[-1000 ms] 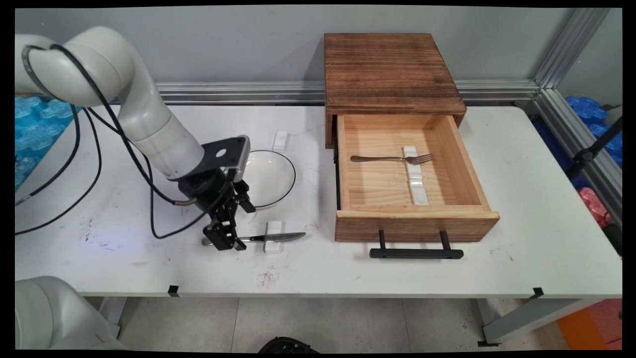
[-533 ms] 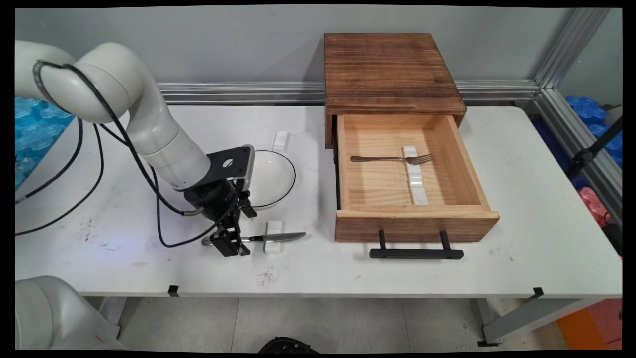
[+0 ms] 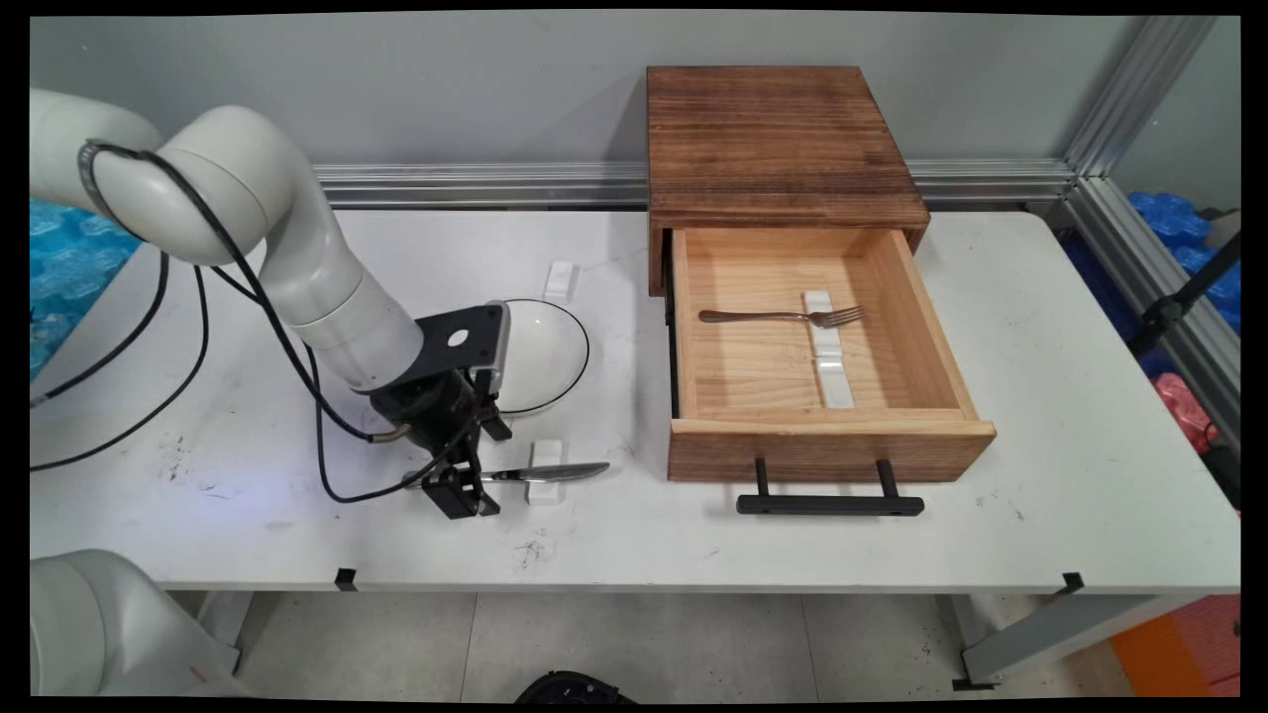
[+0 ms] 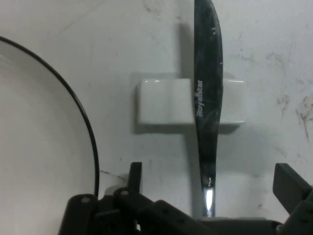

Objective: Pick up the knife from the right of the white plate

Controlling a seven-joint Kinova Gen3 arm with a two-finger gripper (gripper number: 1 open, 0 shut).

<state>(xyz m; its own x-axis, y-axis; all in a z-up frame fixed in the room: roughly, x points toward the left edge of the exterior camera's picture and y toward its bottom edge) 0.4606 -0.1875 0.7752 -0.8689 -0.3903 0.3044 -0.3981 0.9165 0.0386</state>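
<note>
- White table [image 3: 1040,446] runs the width of the room's near side, scuffed with dark marks toward its front left, with a grey wall and an aluminium rail behind it.
- One knife [image 3: 540,473] lies near the table's front, left of centre, its blade crossing one small white rest [image 3: 545,473]; in the hand view the blade [image 4: 208,98] reads "Royalstar" where it passes over that rest [image 4: 164,102].
- One black gripper [image 3: 464,497] is down at the knife's handle end. Its fingers [image 4: 291,183] stand apart on either side of the handle, not closed on it; whether either one touches the metal I cannot tell.
- One white bowl [image 3: 540,352] with a thin dark rim sits just behind the gripper, partly hidden by the wrist. It looks bare inside; in the hand view its rim [image 4: 80,122] curves past near the rest.
- A second small white rest [image 3: 560,280] lies alone on the table behind the bowl, clear of it.
- One dark wooden cabinet [image 3: 778,144] stands against the wall, right of centre, with its single pale drawer [image 3: 832,451] pulled fully open toward the front; a black bar handle [image 3: 830,505] sticks out from the drawer's face.
- Inside the drawer: one fork [image 3: 783,317], tines to the right, lying across the far end of one long white rest [image 3: 830,361].
- Blue padding shows beyond the table's left and right ends.
</note>
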